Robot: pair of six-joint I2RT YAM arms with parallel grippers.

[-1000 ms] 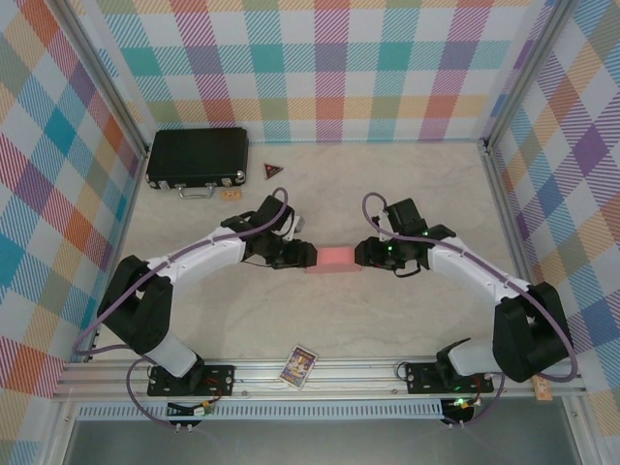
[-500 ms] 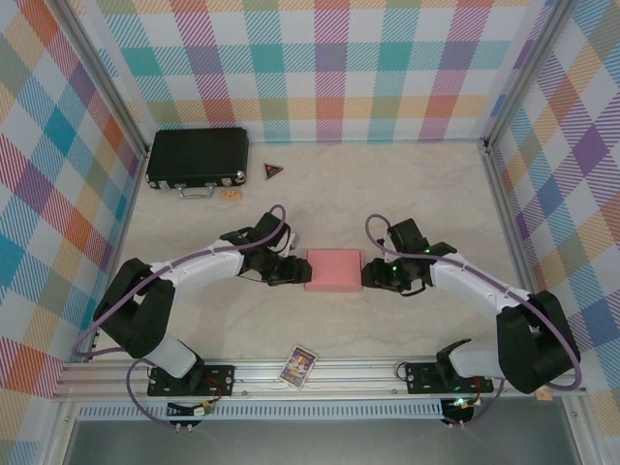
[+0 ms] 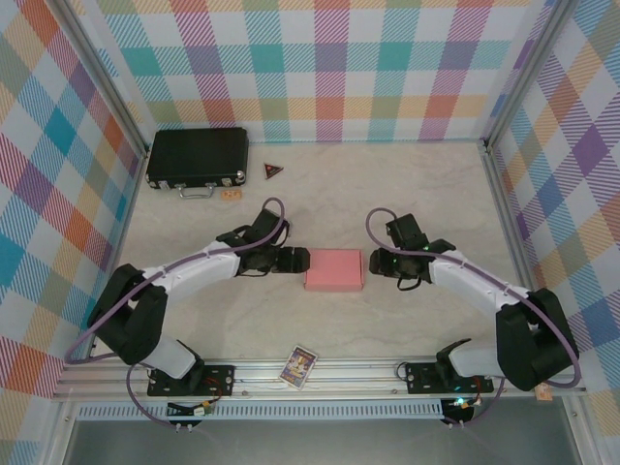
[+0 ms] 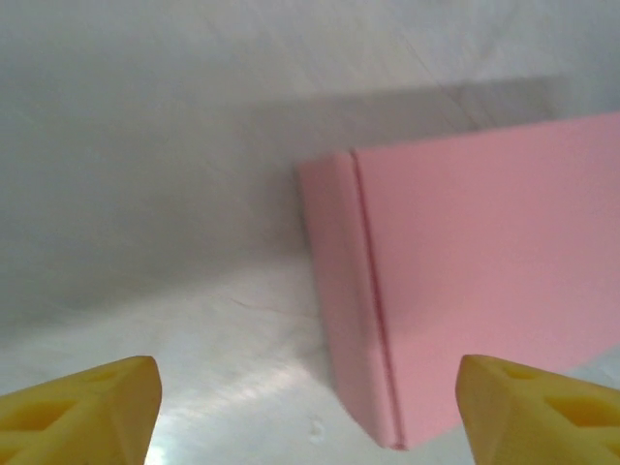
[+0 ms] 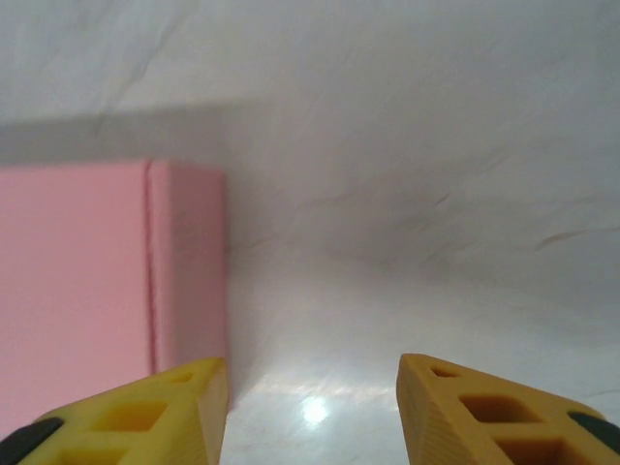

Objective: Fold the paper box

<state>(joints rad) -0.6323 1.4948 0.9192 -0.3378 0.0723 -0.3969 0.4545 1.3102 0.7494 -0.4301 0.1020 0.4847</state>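
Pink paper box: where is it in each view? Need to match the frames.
Top external: paper box near the centre, lying flat.
Left wrist: box fills the right half, crease near its left end.
Right wrist: box at the left edge, crease near its right end.
Shared landmark: the pale marbled table under it.

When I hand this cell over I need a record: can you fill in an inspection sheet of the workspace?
surface: pale marbled tabletop, no spills seen.
job's things: pink paper box, closed, lying flat at centre between the grippers.
clutter: black hard case far left; dark triangular piece and tan tag near it; picture card on the near rail.
grippers: left gripper open, at the box's left end; right gripper open, at its right end; neither holds it.
cables: purple cable looped along each arm, off the box.
surroundings: plaid walls.
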